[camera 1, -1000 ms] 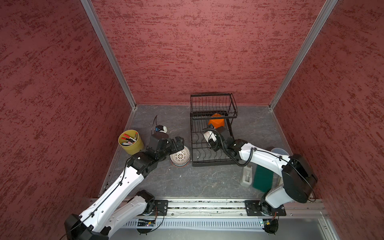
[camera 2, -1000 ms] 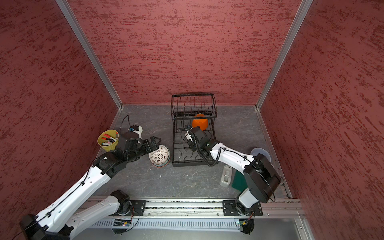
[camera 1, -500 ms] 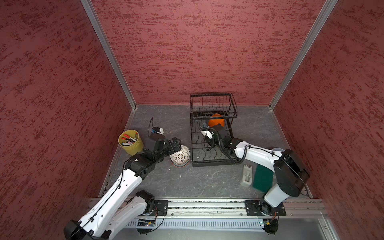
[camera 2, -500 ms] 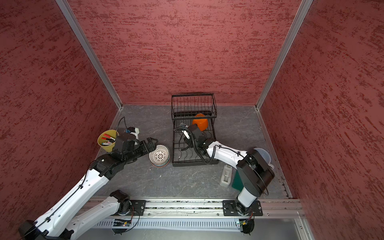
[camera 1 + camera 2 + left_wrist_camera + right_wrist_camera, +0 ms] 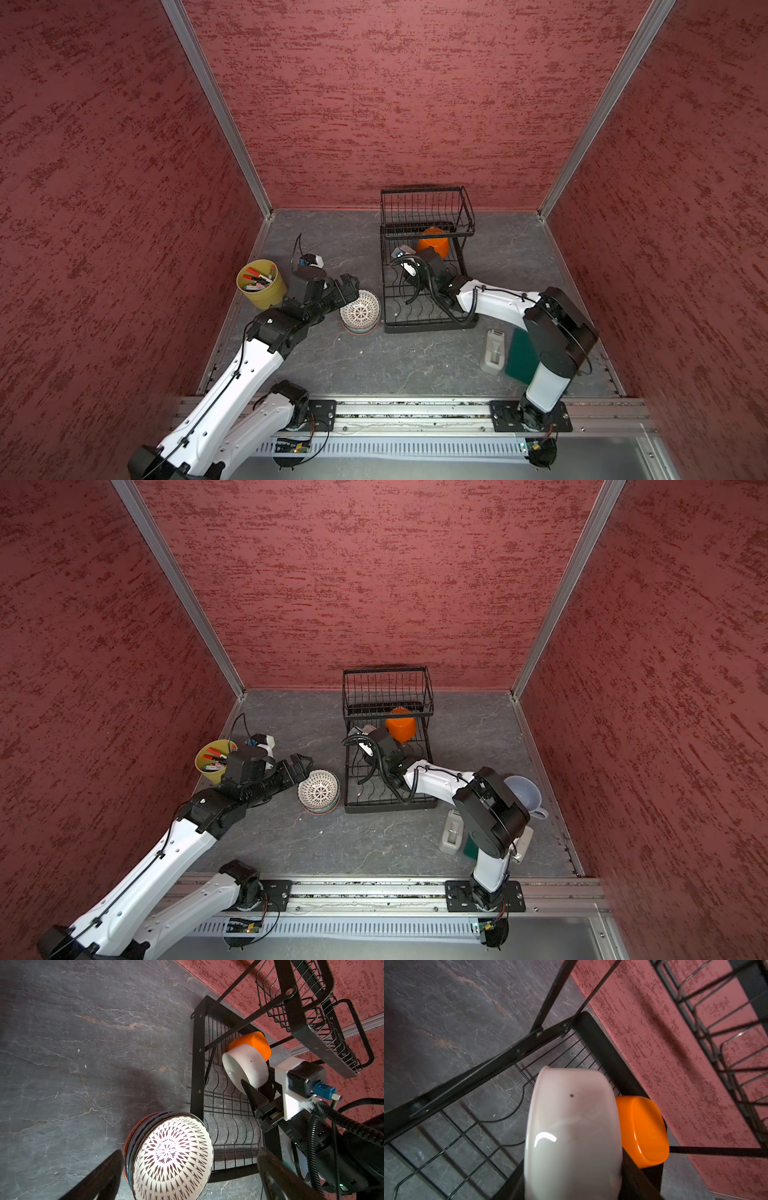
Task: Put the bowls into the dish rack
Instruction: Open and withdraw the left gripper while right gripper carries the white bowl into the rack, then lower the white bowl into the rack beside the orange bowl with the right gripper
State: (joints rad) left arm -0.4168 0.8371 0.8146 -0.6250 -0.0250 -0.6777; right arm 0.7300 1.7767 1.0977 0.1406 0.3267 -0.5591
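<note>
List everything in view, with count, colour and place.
dish rack: one, black, rear centre.
orange bowl: one, orange, rack's lower tier, rear.
white bowl: one, white, on edge beside orange bowl.
patterned bowls: one stack, white-and-dark, left of rack.
marker cup: one, yellow-green, far left.
container: one, pale grey, right of rack.
pad: one, green, beside container.
jug: one, pale, far right.
left gripper: one, black, open by patterned bowls.
right gripper: one, black, shut on white bowl.

Left pincer (image 5: 347, 286) wide open — right pincer (image 5: 407, 257) clamped, arm stretched forward.

Marker cup (image 5: 266, 298), green pad (image 5: 520, 354)
</note>
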